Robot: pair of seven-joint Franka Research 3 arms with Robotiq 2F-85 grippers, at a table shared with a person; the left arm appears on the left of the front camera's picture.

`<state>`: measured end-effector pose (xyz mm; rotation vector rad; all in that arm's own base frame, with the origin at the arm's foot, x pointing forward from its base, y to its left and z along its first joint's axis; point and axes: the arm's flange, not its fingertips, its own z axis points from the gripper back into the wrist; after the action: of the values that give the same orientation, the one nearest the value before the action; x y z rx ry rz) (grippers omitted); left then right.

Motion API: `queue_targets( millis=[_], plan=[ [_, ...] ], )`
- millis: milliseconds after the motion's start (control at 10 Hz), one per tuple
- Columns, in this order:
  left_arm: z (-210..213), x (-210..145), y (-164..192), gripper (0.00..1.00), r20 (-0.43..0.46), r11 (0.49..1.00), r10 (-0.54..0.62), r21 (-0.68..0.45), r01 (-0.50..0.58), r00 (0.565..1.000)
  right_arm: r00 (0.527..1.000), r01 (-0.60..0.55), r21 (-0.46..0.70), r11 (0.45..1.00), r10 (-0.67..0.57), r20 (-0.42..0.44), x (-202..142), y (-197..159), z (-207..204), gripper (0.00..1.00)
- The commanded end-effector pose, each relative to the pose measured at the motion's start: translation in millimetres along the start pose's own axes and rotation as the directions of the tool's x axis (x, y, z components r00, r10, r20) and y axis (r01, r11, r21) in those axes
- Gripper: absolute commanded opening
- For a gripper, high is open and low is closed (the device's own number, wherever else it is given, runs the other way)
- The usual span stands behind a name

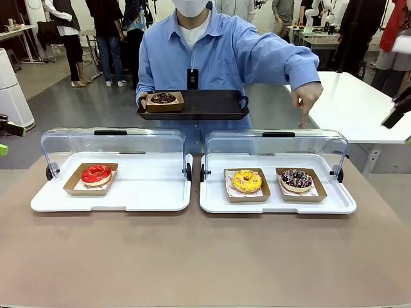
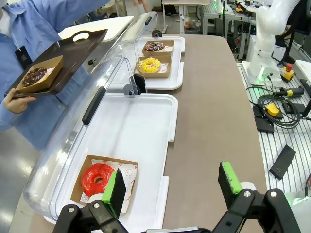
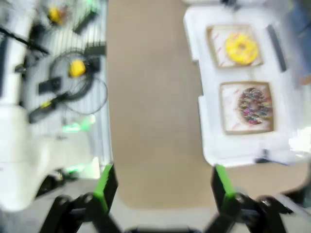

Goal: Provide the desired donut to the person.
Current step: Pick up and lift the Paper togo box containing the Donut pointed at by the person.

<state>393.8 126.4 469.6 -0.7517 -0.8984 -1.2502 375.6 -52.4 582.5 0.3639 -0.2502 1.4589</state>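
**Sprinkled donut (image 1: 297,180): risk of a wrong pick**

From the front, we see the person's hand (image 1: 307,96) pointing down over the right tray (image 1: 276,204), where the sprinkled donut sits beside the yellow donut (image 1: 247,181). We could misread which one is meant.

At the left wrist, our left tool (image 2: 171,183) hangs released and empty to the side of the red donut (image 2: 97,178), a wrong target.

At the right wrist, blurred, our right tool (image 3: 163,183) gapes empty above the bare surface (image 3: 150,97), apart from the sprinkled donut. Pinching icing instead of its card box (image 3: 228,127) would crush it.
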Motion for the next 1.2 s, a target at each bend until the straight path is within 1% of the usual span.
queue_targets(
  millis=[0, 100, 300, 400, 500, 700, 800, 900, 1100],
  plan=[
    [2.4, -0.4, -0.9, 1.00, 0.002, 1.000, -0.002, 0.002, 0.002, 1.000, 0.982, -0.075, 0.002, 0.997, 0.075, -0.173, 7.3, -14.9, -26.0, 1.00],
    [2.4, -0.4, -0.9, 1.00, 0.002, 1.000, -0.002, 0.002, 0.002, 1.000, 0.974, -0.098, -0.014, 0.995, 0.093, -0.205, 15.0, -19.0, -39.9, 1.00],
    [2.4, -0.4, -0.9, 1.00, 0.002, 1.000, -0.002, 0.002, 0.002, 1.000, 0.957, -0.152, -0.110, 0.982, 0.118, -0.263, 21.7, -23.2, -65.5, 1.00],
    [2.4, -0.4, -0.9, 1.00, 0.002, 1.000, -0.002, 0.002, 0.002, 1.000, 0.951, -0.174, -0.191, 0.966, 0.114, -0.287, 22.0, -27.4, -75.6, 1.00],
    [2.4, -0.4, -0.9, 1.00, 0.002, 1.000, -0.002, 0.002, 0.002, 1.000, 0.952, -0.177, -0.228, 0.957, 0.108, -0.288, 21.5, -30.6, -86.6, 1.00],
    [2.4, -0.4, -0.9, 1.00, 0.002, 1.000, -0.002, 0.002, 0.002, 1.000, 0.952, -0.176, -0.212, 0.961, 0.111, -0.285, 18.8, -34.8, -105.6, 1.00],
    [2.4, -0.4, -0.9, 1.00, 0.002, 1.000, -0.002, 0.002, 0.002, 1.000, 0.964, -0.161, -0.202, 0.966, 0.110, -0.243, 18.5, -34.4, -104.2, 1.00],
    [2.4, -0.4, -0.9, 1.00, 0.002, 1.000, -0.002, 0.002, 0.002, 1.000, 0.954, -0.195, -0.209, 0.958, 0.136, -0.266, 20.2, -37.4, -94.0, 1.00],
    [2.4, -0.4, -0.9, 1.00, 0.002, 1.000, -0.002, 0.002, 0.002, 1.000, 0.954, -0.195, -0.209, 0.958, 0.136, -0.266, 20.2, -37.4, -94.0, 1.00]
  ],
)
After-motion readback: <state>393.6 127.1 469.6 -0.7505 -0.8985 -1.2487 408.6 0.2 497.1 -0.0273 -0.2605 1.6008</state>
